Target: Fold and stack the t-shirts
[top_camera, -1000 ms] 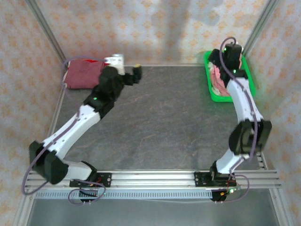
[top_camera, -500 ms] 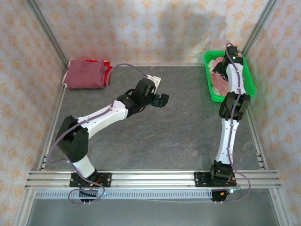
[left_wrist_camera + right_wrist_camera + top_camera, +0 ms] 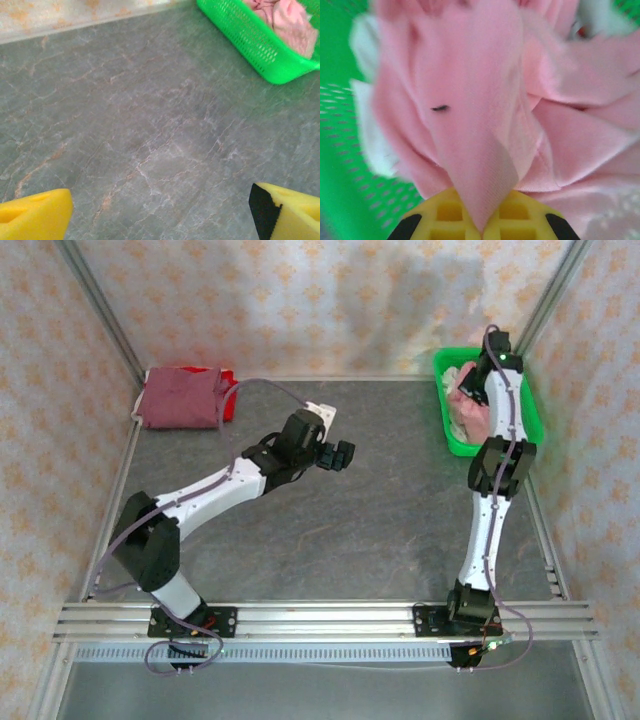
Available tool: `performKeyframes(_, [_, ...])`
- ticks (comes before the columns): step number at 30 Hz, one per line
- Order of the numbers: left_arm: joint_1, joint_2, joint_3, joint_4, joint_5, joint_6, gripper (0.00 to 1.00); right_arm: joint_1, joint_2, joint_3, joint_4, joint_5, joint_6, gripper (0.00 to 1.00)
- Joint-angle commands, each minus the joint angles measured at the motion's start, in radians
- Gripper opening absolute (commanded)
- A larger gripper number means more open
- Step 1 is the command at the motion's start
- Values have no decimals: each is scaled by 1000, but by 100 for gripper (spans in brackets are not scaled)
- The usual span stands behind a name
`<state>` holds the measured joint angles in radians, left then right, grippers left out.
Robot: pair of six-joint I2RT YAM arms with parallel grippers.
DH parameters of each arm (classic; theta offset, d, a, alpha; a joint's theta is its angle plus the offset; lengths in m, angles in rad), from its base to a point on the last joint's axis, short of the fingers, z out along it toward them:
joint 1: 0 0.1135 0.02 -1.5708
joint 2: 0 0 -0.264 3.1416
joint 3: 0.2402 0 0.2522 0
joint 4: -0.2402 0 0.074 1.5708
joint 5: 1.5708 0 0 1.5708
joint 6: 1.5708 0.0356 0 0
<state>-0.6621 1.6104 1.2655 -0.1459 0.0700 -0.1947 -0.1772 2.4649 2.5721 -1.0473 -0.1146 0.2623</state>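
In the far-left corner of the tabletop (image 3: 380, 520) the maroon shirt (image 3: 182, 397) lies folded on the red shirt (image 3: 228, 402). The left gripper (image 3: 338, 453) has just pulled away from that pile to the middle, its fingers spread and empty, so that fold looks finished. In the far-right corner the right gripper (image 3: 481, 224) has dipped into the green basket (image 3: 462, 448) and now pinches a ridge of the salmon-pink shirt (image 3: 485, 125). I'd say the next shirt is being picked up.

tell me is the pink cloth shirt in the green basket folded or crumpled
Crumpled: the pink cloth shirt lies in loose bunched folds in the green plastic basket.
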Motion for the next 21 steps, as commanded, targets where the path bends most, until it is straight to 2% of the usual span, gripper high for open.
performKeyframes(1, [-6,-108,-16,45,-26,-36,92,25,-298,-55,16,93,-3,0])
performKeyframes(8, [-5,-277,-43,63,-64,-31,93,133,-556,-48,-16,186,-40,0])
performKeyframes(13, [-5,-419,-124,98,-110,-15,97,332,-709,-53,-54,215,-91,0])
performKeyframes(15, [-4,-471,-164,99,-139,7,97,416,-798,-174,7,163,-82,0])
performKeyframes(18, [12,-550,-246,105,-229,24,99,596,-952,-429,166,159,-70,0])
performKeyframes(21, [68,-615,-312,91,-210,-3,100,739,-1070,-663,359,149,-23,0])
